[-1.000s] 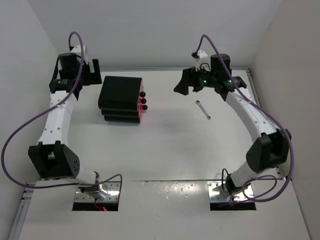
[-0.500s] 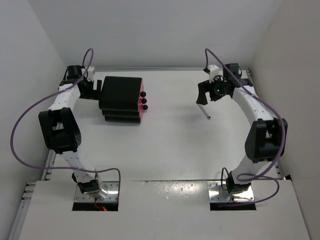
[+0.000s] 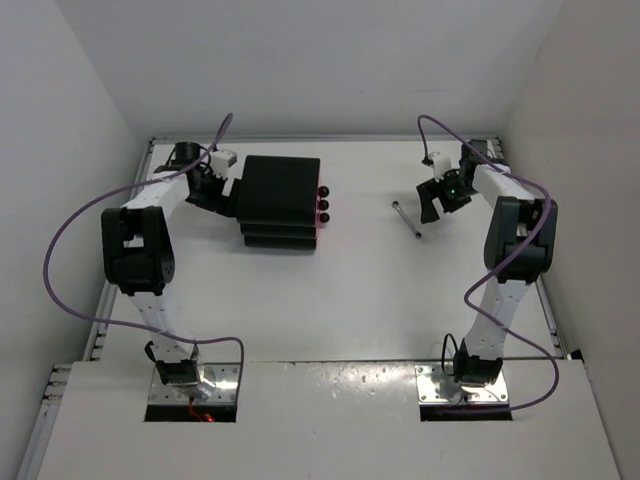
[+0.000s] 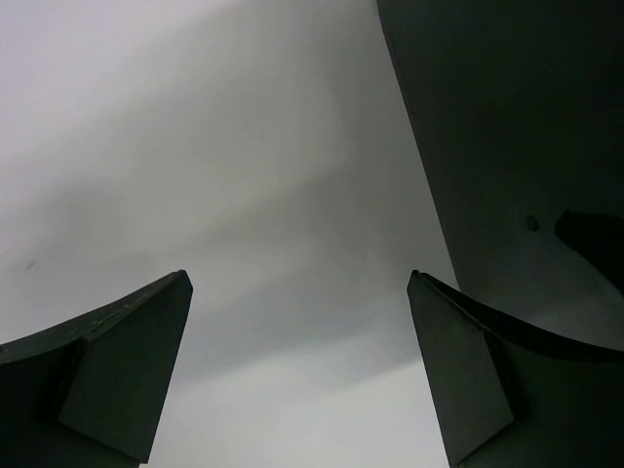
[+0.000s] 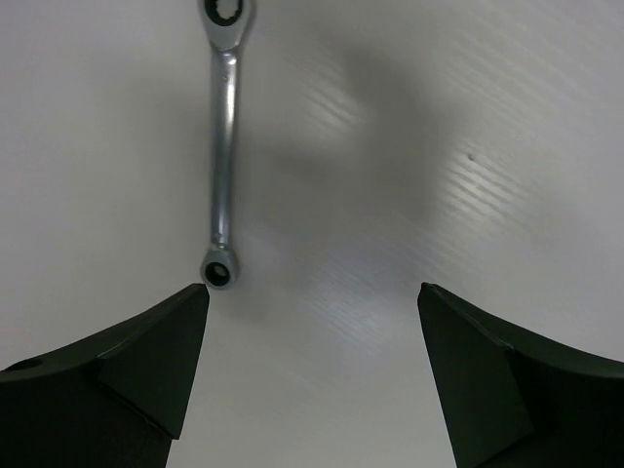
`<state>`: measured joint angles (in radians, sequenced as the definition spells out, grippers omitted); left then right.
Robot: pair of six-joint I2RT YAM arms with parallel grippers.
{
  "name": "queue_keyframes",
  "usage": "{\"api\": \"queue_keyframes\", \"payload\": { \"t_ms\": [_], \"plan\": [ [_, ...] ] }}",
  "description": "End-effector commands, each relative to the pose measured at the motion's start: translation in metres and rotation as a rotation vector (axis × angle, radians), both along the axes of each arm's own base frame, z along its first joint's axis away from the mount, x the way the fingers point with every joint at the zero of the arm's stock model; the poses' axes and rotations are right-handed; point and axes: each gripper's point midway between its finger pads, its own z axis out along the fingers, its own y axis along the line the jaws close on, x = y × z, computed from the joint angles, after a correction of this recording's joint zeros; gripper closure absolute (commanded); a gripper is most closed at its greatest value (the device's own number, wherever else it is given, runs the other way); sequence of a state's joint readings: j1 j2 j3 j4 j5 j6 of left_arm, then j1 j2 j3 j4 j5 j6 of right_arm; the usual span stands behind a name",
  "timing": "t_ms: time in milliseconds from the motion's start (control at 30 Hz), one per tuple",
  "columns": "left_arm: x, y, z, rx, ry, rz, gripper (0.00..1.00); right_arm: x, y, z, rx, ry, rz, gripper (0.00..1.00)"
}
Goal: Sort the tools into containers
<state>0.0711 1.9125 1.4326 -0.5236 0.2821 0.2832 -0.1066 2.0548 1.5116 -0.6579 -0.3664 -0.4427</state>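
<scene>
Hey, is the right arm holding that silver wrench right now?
No, the silver wrench lies flat on the white table, ahead of the right arm's open jaws rather than between them.

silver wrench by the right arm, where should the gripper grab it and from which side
Take the silver wrench by its slim straight shank, midway between the ring ends, coming straight down from above, since it lies flat on the table. Close the right gripper across the narrow width.

Soft even light; left wrist view dim
</scene>
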Motion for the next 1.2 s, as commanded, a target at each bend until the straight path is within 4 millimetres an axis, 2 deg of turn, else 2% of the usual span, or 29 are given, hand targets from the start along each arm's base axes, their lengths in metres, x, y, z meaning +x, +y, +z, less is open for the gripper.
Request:
{"api": "queue_keyframes", "payload": {
  "t_ms": [0,133,200,267,333,367,400,433,467,600,733,900,1000,1167],
  "plan": [
    [0.011,-0.039,0.004,-0.044,-0.028,-0.137,0.00,0.018,-0.013,0.017,-0.024,-0.070,0.042,0.12],
    [0.013,-0.049,0.002,-0.042,-0.024,-0.148,0.00,0.023,-0.007,0.019,-0.014,-0.083,0.030,0.17],
    [0.016,-0.054,0.011,-0.057,-0.040,-0.116,0.00,0.026,0.002,0.017,-0.019,-0.095,0.034,0.21],
    [0.019,-0.053,0.030,-0.061,-0.092,-0.093,0.00,0.029,0.014,0.019,-0.030,-0.107,0.028,0.27],
    [0.018,-0.048,0.039,-0.041,-0.109,-0.055,0.00,0.031,0.024,0.018,-0.058,-0.113,0.040,0.36],
    [0.018,-0.046,0.052,-0.038,-0.133,-0.039,0.00,0.029,0.028,0.014,-0.061,-0.091,0.034,0.38],
    [0.018,-0.040,0.058,-0.029,-0.147,-0.024,0.00,0.035,0.028,0.017,-0.084,-0.096,0.034,0.40],
    [0.016,-0.038,0.062,-0.019,-0.150,-0.016,0.00,0.035,0.030,0.005,-0.095,-0.060,0.040,0.40],
    [0.013,-0.038,0.073,-0.025,-0.166,-0.009,0.00,0.036,0.035,0.009,-0.103,-0.040,0.051,0.40],
    [0.006,-0.018,0.090,-0.024,-0.187,0.052,0.00,0.038,0.039,0.000,-0.135,0.009,0.052,0.46],
    [0.001,-0.006,0.099,-0.046,-0.200,0.089,0.00,0.036,0.037,-0.013,-0.174,0.051,0.040,0.47],
    [-0.005,-0.001,0.104,-0.063,-0.204,0.093,0.00,0.034,0.038,-0.026,-0.189,0.107,0.036,0.47],
    [-0.005,0.008,0.104,-0.061,-0.204,0.113,0.00,0.032,0.038,-0.026,-0.190,0.117,0.037,0.47],
    [-0.013,0.018,0.089,-0.076,-0.168,0.136,0.00,0.027,0.047,-0.031,-0.191,0.126,0.057,0.47]
  ]
}}
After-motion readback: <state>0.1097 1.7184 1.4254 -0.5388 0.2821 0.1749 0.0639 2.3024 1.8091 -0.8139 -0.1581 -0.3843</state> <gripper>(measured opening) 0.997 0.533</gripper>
